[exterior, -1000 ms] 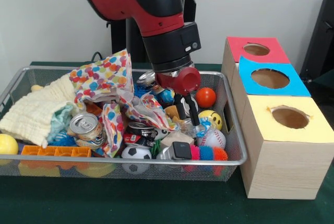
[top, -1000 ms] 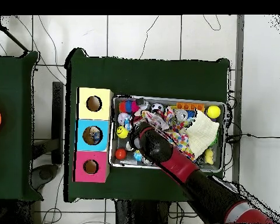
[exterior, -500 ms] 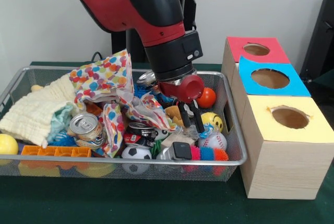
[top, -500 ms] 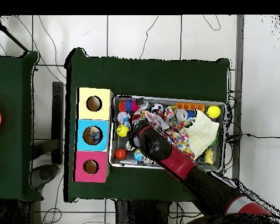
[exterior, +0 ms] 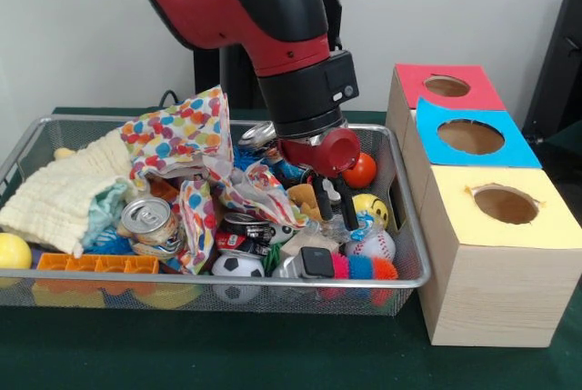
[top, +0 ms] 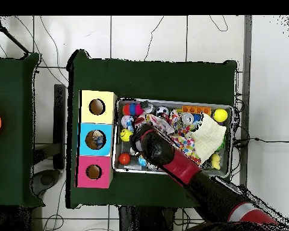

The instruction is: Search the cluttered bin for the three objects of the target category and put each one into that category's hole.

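Black two-fingered gripper (exterior: 334, 206) open, lowered at frame centre into wide silver wire-mesh bin (exterior: 411, 254). Fingertips beside yellow smiley ball (exterior: 368, 208) (contact unclear).

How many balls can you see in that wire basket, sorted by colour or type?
Yellow plain ball: 1
Yellow smiley ball: 1
Orange ball: 1
Baseball: 1
Soccer ball: 1
Total: 5 clearly visible in the basket; more may be buried.

Fingers (exterior: 333, 212) nearer the smiley ball (exterior: 367, 207)
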{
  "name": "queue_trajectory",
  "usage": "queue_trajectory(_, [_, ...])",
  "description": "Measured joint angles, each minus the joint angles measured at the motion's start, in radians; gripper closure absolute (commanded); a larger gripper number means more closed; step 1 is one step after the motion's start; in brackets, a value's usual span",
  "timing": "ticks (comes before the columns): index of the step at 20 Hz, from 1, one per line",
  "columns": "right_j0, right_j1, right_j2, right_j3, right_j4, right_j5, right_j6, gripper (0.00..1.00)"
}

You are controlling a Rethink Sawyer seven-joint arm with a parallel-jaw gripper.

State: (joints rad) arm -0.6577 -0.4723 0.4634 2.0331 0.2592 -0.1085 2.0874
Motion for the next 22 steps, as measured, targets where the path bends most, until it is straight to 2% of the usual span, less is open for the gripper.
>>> queue_trajectory(9, [0.095, -0.044, -0.050, -0.007, 0.092, -0.006, 0.000, 0.00])
queue_trajectory(19, [0.232, -0.140, -0.142, -0.008, 0.219, -0.005, 0.000, 0.00])
queue_trajectory(22, [0.252, -0.154, -0.159, -0.010, 0.236, -0.006, 0.000, 0.00])
